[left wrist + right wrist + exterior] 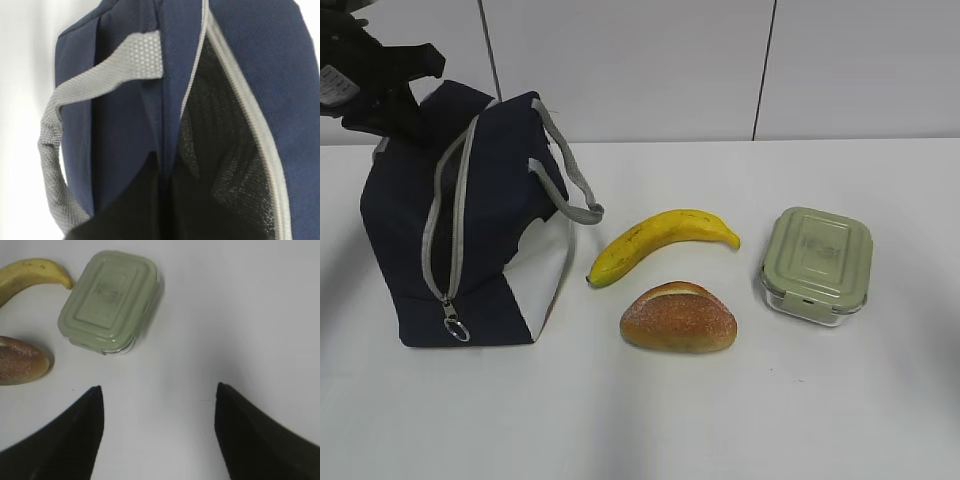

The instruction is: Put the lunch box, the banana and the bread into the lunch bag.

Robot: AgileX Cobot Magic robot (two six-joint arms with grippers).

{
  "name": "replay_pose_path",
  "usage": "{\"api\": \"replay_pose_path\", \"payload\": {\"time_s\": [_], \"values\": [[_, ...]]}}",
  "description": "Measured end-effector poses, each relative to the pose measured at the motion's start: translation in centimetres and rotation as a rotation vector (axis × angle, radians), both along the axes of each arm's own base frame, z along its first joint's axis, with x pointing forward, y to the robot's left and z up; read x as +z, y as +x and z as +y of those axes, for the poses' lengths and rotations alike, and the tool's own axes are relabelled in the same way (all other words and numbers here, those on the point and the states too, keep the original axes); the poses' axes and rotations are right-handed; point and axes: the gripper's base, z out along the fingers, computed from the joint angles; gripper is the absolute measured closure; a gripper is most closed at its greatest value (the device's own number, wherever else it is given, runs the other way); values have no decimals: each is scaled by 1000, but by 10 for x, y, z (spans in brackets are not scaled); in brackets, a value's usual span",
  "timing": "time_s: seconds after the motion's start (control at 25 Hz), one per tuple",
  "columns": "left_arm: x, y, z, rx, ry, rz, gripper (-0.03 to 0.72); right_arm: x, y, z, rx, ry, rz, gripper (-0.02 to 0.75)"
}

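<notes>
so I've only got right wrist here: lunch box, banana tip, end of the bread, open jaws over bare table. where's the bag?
Observer: The lunch bag stands at the exterior view's far left, left of the banana.
Operator: zipped?
Observer: No. The left wrist view shows the zipper parted, dark lining behind it.
Operator: left arm?
Observer: The left gripper is at the bag's top rear corner; its fingertips are hidden there.
Operator: anything packed yet?
Observer: No. The bread and lunch box also lie on the table.
</notes>
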Motion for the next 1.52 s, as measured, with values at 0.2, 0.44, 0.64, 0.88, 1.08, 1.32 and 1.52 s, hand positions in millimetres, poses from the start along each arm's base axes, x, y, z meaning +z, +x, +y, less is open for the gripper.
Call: {"api": "replay_pose_path", "payload": {"time_s": [0.2, 0.44, 0.64, 0.88, 1.08, 1.32, 1.52], "values": [[0, 0, 0, -3, 0, 0, 691, -9, 48, 8, -26, 148, 204, 227], [0, 0, 0, -4, 0, 1, 691, -24, 101, 16, -52, 262, 376, 227], [0, 0, 0, -5, 0, 0, 691, -46, 134, 12, -74, 310, 461, 227], [0, 0, 0, -6, 2, 0, 691, -74, 154, -12, -39, 405, 466, 227], [0, 0, 0, -6, 4, -4, 691, -86, 167, -28, 48, 499, 377, 227], [0, 0, 0, -5, 4, -6, 691, -109, 182, -43, 79, 634, 302, 227], [0, 1, 0, -2, 4, -15, 691, -135, 186, -54, 108, 729, 303, 227]]}}
